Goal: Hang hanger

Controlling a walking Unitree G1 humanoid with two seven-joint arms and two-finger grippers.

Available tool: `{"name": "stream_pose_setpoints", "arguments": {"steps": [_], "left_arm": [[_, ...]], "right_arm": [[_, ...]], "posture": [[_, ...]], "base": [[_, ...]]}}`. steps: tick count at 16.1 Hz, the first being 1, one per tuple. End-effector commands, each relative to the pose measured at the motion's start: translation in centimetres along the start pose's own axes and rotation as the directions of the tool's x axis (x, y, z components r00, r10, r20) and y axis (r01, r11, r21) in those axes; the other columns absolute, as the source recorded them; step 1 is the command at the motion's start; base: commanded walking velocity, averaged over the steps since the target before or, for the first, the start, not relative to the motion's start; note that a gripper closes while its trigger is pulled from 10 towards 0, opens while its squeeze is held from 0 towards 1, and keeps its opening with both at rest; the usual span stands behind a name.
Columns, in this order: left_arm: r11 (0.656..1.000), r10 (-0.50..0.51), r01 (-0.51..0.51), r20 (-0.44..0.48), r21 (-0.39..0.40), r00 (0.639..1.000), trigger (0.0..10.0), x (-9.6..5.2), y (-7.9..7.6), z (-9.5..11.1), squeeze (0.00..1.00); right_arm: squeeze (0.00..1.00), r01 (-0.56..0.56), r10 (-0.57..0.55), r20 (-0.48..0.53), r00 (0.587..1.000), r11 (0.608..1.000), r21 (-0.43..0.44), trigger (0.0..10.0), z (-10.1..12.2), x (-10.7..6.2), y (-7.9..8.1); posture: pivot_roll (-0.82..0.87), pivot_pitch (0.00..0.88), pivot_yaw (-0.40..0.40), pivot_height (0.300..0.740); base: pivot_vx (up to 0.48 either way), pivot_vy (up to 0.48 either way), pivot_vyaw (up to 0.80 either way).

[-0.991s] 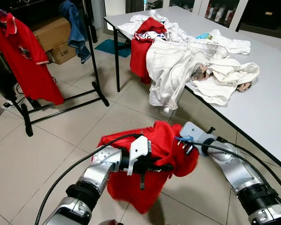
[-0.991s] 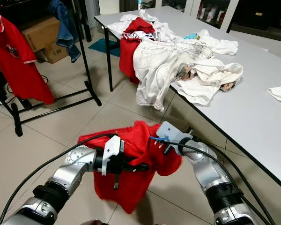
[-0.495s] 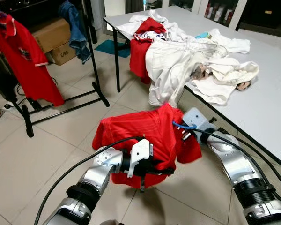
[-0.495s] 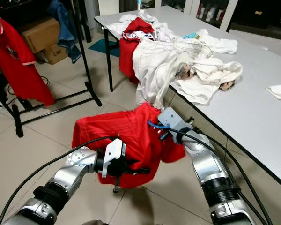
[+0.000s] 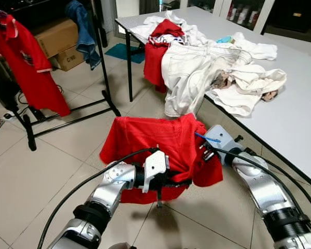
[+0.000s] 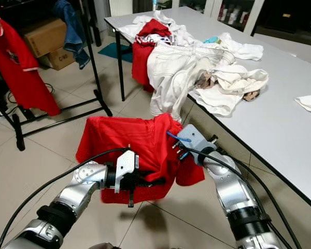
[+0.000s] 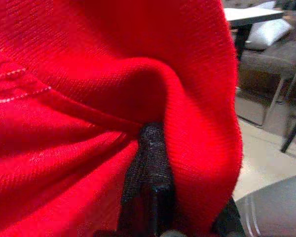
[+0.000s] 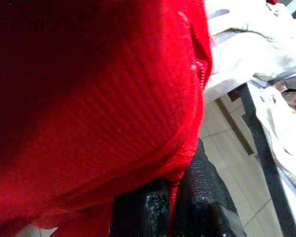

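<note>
A red shirt (image 5: 155, 137) is held spread out over the tiled floor between my two arms, its top edge stretched nearly flat. My left gripper (image 5: 182, 182) is shut on the shirt's lower hem; in the left wrist view the red cloth folds over a black finger (image 7: 150, 163). My right gripper (image 5: 201, 151) is shut on the shirt's right side, and in the right wrist view the cloth is pinched between the black fingers (image 8: 202, 197). No hanger can be made out under the cloth. The black clothes rack (image 5: 104, 67) stands ahead to the left, apart from the shirt.
A red polo (image 5: 31, 67) and blue jeans (image 5: 85, 31) hang on the rack. Cardboard boxes (image 5: 57, 36) sit behind it. To the right, a grey table (image 5: 295, 119) holds a pile of white and red clothes (image 5: 197, 72), some draping over its edge near my right arm.
The shirt hung low and bunched a second ago; both grippers have barely moved, but it now stretches wide and higher.
</note>
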State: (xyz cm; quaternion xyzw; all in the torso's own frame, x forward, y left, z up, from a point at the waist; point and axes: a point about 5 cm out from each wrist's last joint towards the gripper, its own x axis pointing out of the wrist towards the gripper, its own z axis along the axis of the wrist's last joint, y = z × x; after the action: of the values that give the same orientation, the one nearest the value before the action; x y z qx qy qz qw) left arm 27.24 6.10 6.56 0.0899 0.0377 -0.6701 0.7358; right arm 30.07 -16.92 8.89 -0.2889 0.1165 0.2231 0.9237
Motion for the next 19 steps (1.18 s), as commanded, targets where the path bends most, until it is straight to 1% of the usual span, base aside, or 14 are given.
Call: {"name": "stream_pose_setpoints", "arguments": {"steps": [1, 4, 7, 10, 12, 14, 17, 19], "left_arm": [[1.0, 0.024, -0.023, -0.023, 0.01, 0.999, 10.0, -0.2, 0.3, -0.1, 0.0], [0.999, 0.055, -0.055, -0.008, 0.003, 0.998, 10.0, -0.2, 0.7, 0.1, 0.0], [0.996, 0.088, -0.088, 0.014, 0.006, 0.996, 10.0, 0.4, 1.1, 0.5, 0.0], [0.992, 0.123, -0.122, 0.038, -0.018, 0.992, 10.0, 0.5, 1.2, 0.6, 0.0], [0.993, 0.121, -0.121, 0.02, -0.002, 0.992, 10.0, 0.2, 1.3, 0.4, 0.0], [0.99, 0.137, -0.137, 0.015, 0.018, 0.99, 10.0, 0.2, 1.7, 0.7, 0.0], [0.985, 0.169, -0.169, 0.001, 0.019, 0.986, 10.0, 0.1, 2.3, 0.8, 0.0], [0.978, 0.207, -0.207, -0.023, 0.008, 0.978, 10.0, -0.1, 2.4, 0.3, 0.0]], "right_arm": [[0.0, 0.008, -0.007, 0.034, 0.999, 1.0, -0.006, 10.0, 0.5, -0.3, -0.1], [0.0, 0.003, -0.002, 0.021, 1.0, 1.0, -0.003, 10.0, -0.2, -0.9, 0.1], [0.0, 0.003, -0.003, 0.017, 1.0, 1.0, -0.003, 10.0, -0.3, -1.3, -0.3], [0.0, 0.004, -0.005, 0.031, 1.0, 1.0, 0.013, 10.0, -0.2, -1.4, -0.1], [0.0, 0.014, -0.015, 0.047, 0.999, 1.0, 0.028, 10.0, -0.1, -1.5, 0.1], [0.0, 0.014, -0.017, 0.062, 0.998, 0.999, 0.038, 10.0, -0.1, -1.5, 0.5], [0.0, 0.003, -0.006, 0.084, 0.996, 0.999, 0.042, 10.0, 0.1, -1.4, 1.0], [0.0, 0.005, -0.008, 0.095, 0.995, 1.0, 0.023, 10.0, 0.1, -1.5, 0.7]], "posture": [[0.04, 0.0, -0.027, 0.74], [0.04, 0.0, -0.031, 0.74], [0.02, 0.0, -0.056, 0.74], [-0.01, 0.0, -0.045, 0.74], [-0.02, 0.0, -0.035, 0.74], [-0.02, 0.0, -0.022, 0.74], [-0.03, 0.0, -0.005, 0.74], [-0.04, 0.0, 0.0, 0.74]], "base": [[0.0, 0.0, 0.0], [0.0, 0.0, 0.0], [0.0, 0.0, 0.0], [0.0, 0.0, 0.0], [0.0, 0.0, 0.0], [0.0, 0.0, 0.0], [0.0, 0.0, 0.0], [0.0, 0.0, 0.0]]}}
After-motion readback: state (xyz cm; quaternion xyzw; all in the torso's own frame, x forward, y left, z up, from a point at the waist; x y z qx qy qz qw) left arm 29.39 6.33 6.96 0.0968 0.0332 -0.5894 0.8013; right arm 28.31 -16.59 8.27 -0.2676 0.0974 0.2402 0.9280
